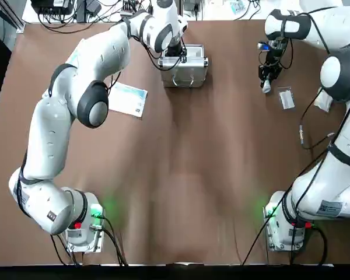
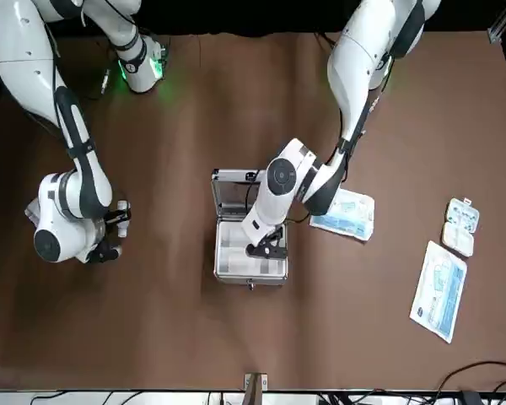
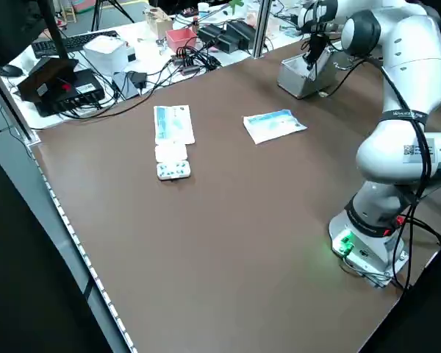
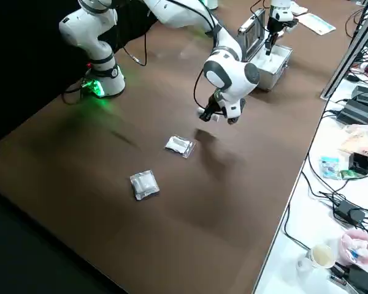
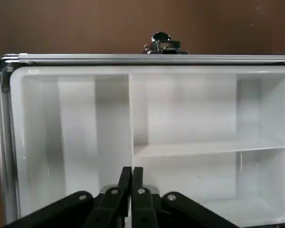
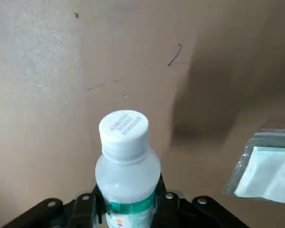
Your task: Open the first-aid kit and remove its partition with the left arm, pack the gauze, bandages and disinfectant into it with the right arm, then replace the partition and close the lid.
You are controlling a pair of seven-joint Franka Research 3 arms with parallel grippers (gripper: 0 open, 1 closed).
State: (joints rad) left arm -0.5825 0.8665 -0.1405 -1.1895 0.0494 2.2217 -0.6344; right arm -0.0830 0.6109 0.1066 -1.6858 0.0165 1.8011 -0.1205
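white-capped disinfectant (image 6: 128,175) (green-banded), cream-white compartmented partition (image 5: 185,148)

The top view looks straight down, the front view faces back from across the same table (image 1: 181,175).

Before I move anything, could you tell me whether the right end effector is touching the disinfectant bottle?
Touching: the right wrist view shows the right end effector's fingers against both sides of the disinfectant bottle.

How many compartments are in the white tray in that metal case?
3: a long one running away from the clasp; beside it, a smaller one nearer the clasp and another nearer the lid. The left gripper hides part of the tray.
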